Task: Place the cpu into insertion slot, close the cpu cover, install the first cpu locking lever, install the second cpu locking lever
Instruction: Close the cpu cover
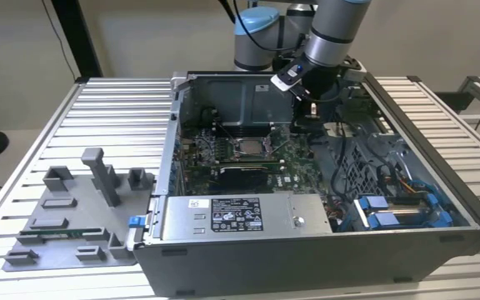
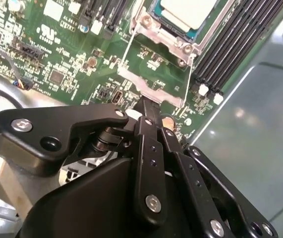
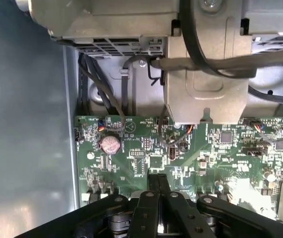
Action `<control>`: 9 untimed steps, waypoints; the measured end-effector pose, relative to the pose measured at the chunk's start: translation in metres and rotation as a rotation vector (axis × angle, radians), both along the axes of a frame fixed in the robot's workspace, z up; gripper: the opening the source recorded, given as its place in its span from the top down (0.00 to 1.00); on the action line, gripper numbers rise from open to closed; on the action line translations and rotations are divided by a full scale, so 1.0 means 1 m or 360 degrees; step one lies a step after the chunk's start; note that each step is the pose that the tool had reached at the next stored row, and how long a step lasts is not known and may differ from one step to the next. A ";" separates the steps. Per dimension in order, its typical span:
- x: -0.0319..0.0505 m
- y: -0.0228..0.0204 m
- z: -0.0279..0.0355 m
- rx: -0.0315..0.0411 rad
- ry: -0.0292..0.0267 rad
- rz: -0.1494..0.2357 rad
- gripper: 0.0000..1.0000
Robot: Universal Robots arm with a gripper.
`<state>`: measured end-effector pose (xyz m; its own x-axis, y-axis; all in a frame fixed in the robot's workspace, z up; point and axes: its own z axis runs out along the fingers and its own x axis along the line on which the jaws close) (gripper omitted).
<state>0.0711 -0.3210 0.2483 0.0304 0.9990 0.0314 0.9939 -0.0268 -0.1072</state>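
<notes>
1. Narrow, with its fingers pressed together and nothing between them, the end effector (image 2: 148,105) hovers low over the green board (image 3: 146,148) inside the computer case (image 1: 307,256).
2. Just ahead of its tips, the chip (image 2: 187,11) sits in its socket (image 1: 252,145), and the metal cover (image 2: 167,30) seems to be standing open.
3. Thin wire levers (image 2: 125,49) flank that socket, but closing the cover looks to be in hand. Catching it calls for fine tip placement.
</notes>
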 end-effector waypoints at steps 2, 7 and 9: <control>-0.0037 -0.0007 0.0005 0.0000 0.00001 0.0000 1.00; -0.0158 -0.0027 0.0012 0.0005 0.00003 0.0000 1.00; -0.0226 -0.0034 0.0012 0.0008 0.00004 0.0000 1.00</control>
